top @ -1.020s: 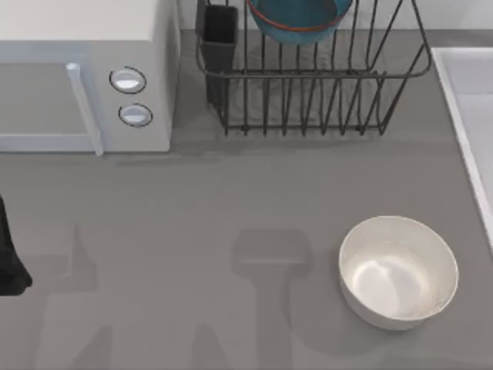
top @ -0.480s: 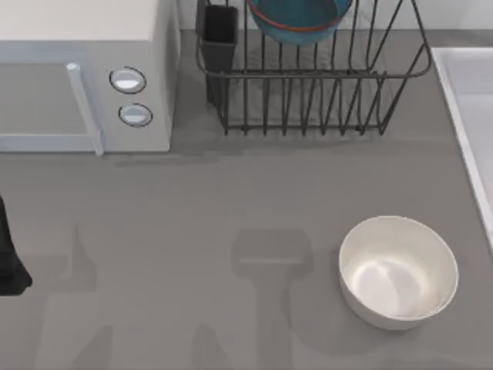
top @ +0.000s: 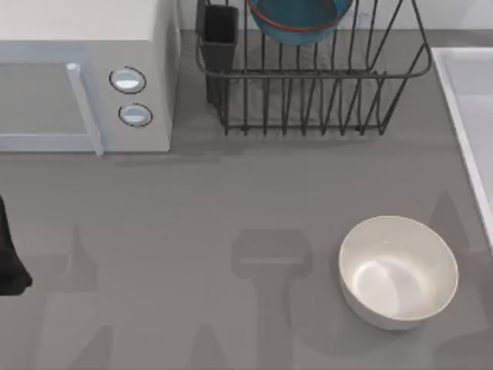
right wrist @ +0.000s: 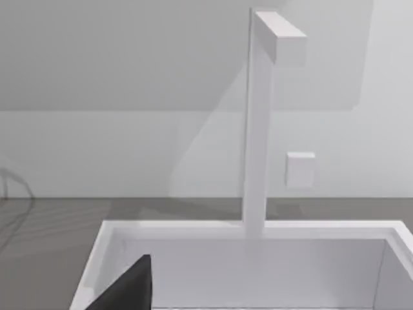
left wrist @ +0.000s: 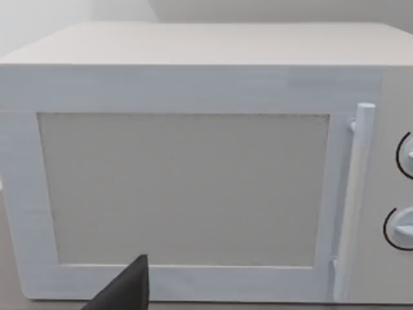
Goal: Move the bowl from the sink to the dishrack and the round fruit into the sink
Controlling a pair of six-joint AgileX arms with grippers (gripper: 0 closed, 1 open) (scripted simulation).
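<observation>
From above, the bowl (top: 299, 21) already sits in the dishrack (top: 323, 85) at the far side of the tabletop (top: 192, 208), tipped among the upright bars just beside the black utensil cup (top: 220, 35). The sink (top: 466, 116) runs along the right edge, its raised rim showing. A white bowl (top: 398, 271) stands on the near right, well apart from the rack, and the microwave (top: 85, 77) fills the far left corner. A dark part of my left arm (top: 9, 254) pokes in at the left edge; I cannot tell how my jaws stand there. I cannot make out the round fruit, so my judgement is that the fruit half of the job may be settled or out of sight.

My left wrist camera faces the microwave door and its handle (left wrist: 352, 200), with one dark fingertip (left wrist: 129, 290) low in view; whether those jaws are open I cannot tell.

My right wrist camera looks over the sink basin toward the faucet (right wrist: 261, 129), another dark fingertip (right wrist: 129, 287) at the rim; again I cannot tell their spread. I see nothing gripped by either.

If the fruit does need handling, I judge it light, firm and slick, best pinched across its widest middle.
</observation>
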